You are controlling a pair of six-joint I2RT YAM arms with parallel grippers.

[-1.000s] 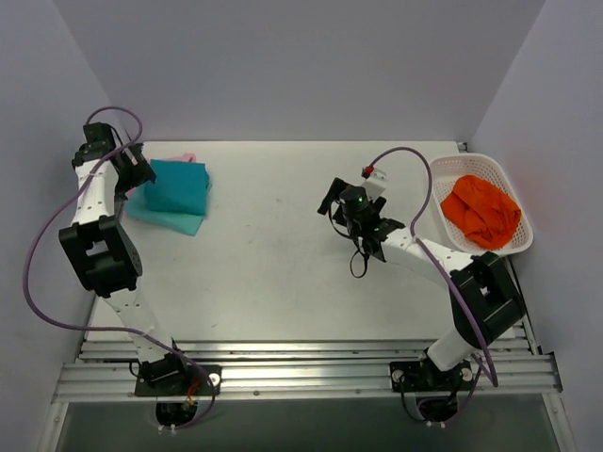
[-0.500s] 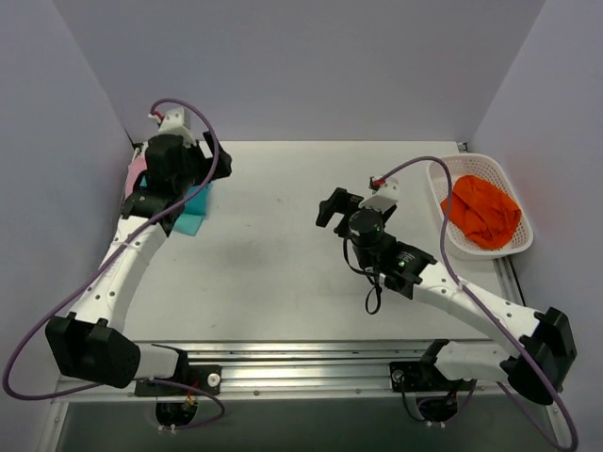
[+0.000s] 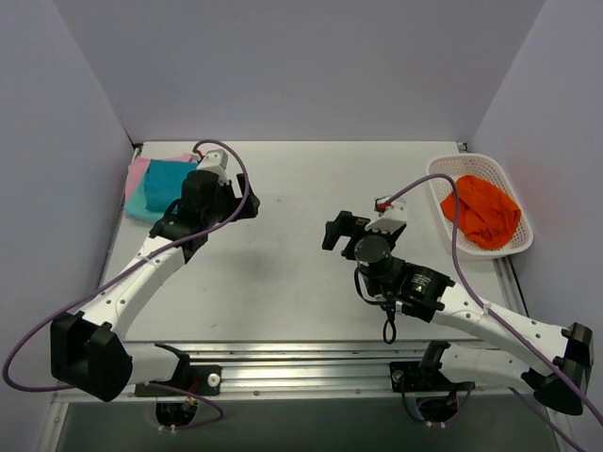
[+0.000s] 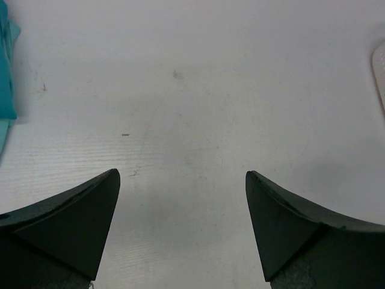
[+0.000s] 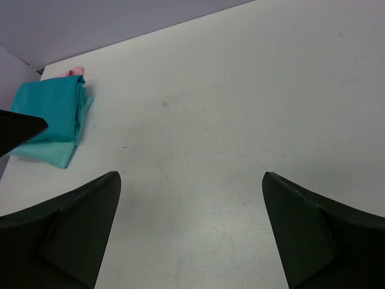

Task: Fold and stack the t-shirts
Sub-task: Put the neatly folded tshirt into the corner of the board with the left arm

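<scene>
Top view — folded t-shirts (image 3: 162,184) stacked upper left on the table (image 3: 292,282); left pincer (image 3: 249,203) near their right, right pincer (image 3: 333,230) mid-frame.
Left wrist — jaws wide, empty.
Right wrist — jaws wide, empty; stack upper left.

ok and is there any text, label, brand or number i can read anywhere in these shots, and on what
None can be read in any view.
The stacked t-shirts, the white basket and the orange cloth in it are plain.
The table shows only faint scuffs.
If the left arm or right arm carries a mark, it is too small to tell.
</scene>
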